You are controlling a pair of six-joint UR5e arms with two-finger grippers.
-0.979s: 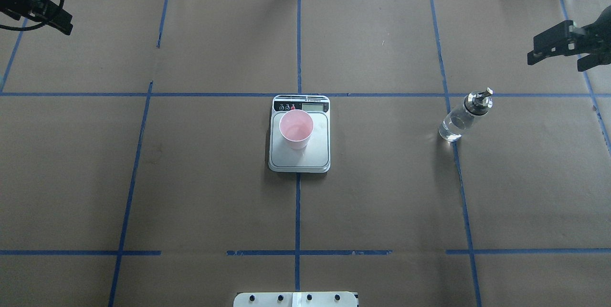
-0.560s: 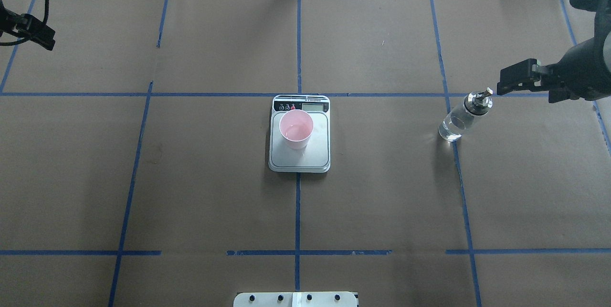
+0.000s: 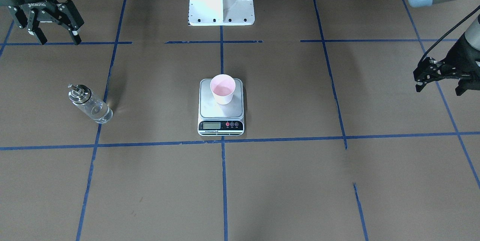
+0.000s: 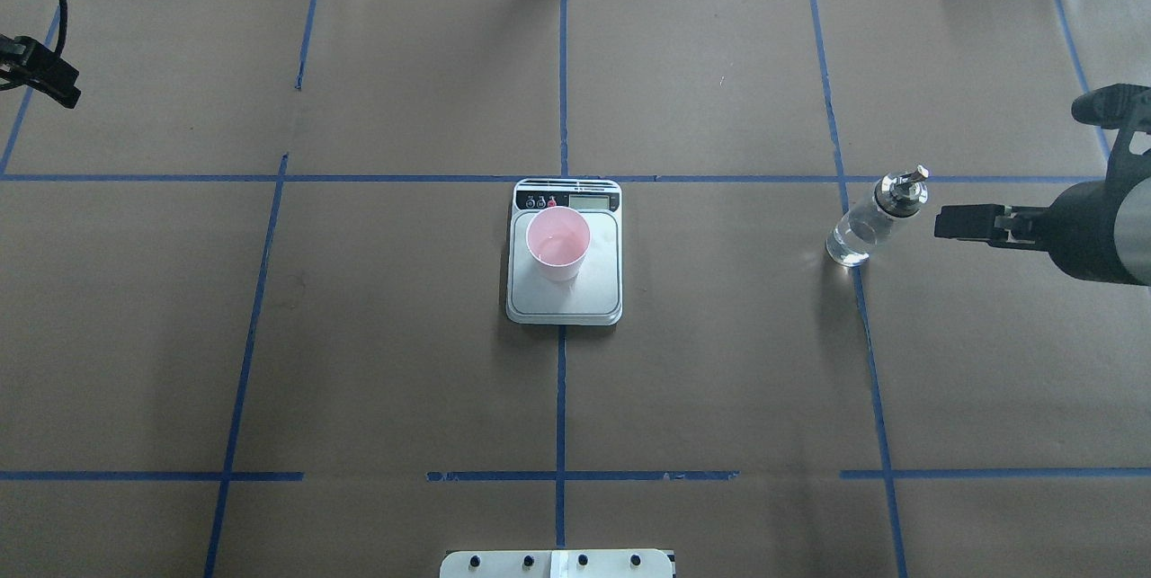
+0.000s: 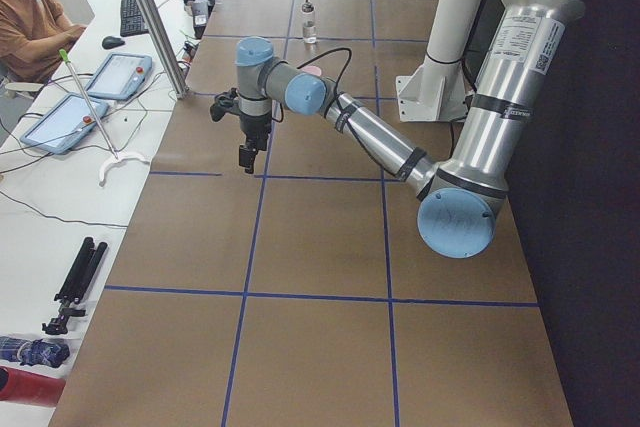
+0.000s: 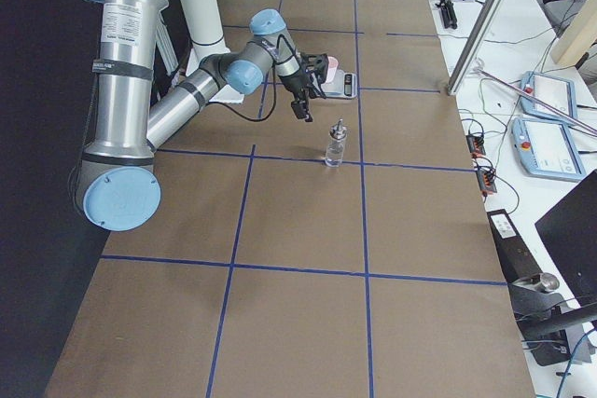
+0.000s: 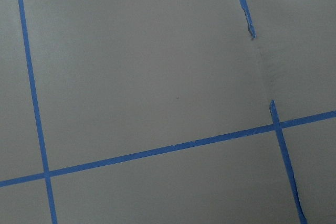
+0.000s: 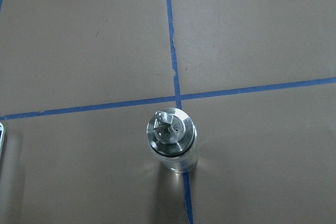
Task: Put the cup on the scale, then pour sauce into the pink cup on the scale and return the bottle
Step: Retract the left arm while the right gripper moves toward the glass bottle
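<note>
The right tool (image 3: 59, 40), its fingers apart, hangs near the bottle (image 3: 90, 104). The bottle stands on the counter (image 3: 300, 177) with clear liquid (image 3: 100, 115) inside. The left tool (image 3: 438, 90), also apart, hangs well away. The cup (image 3: 222, 89) stands on the scale (image 3: 221, 115).

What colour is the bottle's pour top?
The pour top is shiny silver metal; it shows best in the right wrist-mounted view.

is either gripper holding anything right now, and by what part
Nothing is held: right gripper and left gripper hang open and empty; the bottle stands free.
</note>
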